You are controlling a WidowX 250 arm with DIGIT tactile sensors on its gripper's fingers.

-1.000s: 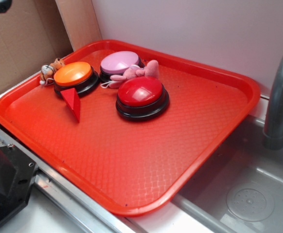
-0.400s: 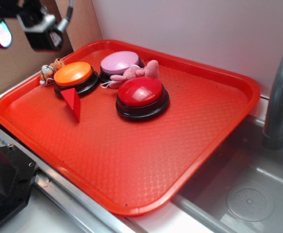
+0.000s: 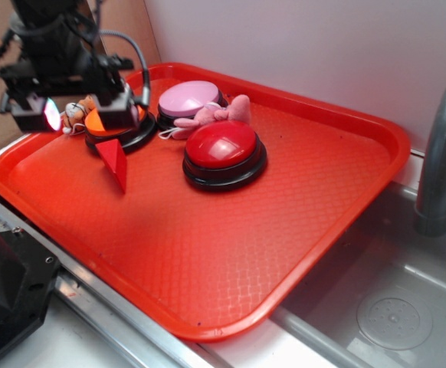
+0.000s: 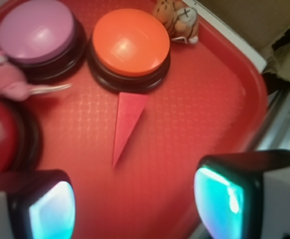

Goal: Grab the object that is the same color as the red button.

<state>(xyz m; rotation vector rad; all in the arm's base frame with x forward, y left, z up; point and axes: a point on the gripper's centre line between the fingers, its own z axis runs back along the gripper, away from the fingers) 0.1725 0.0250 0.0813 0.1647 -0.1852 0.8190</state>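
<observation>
Spread jaws are seen on the gripper [image 4: 135, 204], with both glowing fingertip pads apart and nothing caught between them. From the exterior view the gripper [image 3: 73, 107] is hung above the far left corner of the red tray [image 3: 345, 207], and part of the orange button [image 3: 114, 126] is covered by it. From the wrist view the red wedge block [image 4: 126, 124] is found at 12 o'clock from the open gap, lying flat on the tray [image 4: 195, 119] with its narrow tip pointed toward the gripper and clear of both pads. Its broad end is set just beside the black base of the orange button [image 4: 131, 42]. The pink button [image 4: 35, 31] is placed at 9 o'clock from the orange one, and a small tiger toy [image 4: 177, 20] at 2 o'clock from it, against the tray rim. The red button [image 3: 223, 152] is located at 9 o'clock from the wedge block [image 3: 114, 161], well apart from it, with a pink plush toy [image 3: 211, 115] touching its far side
</observation>
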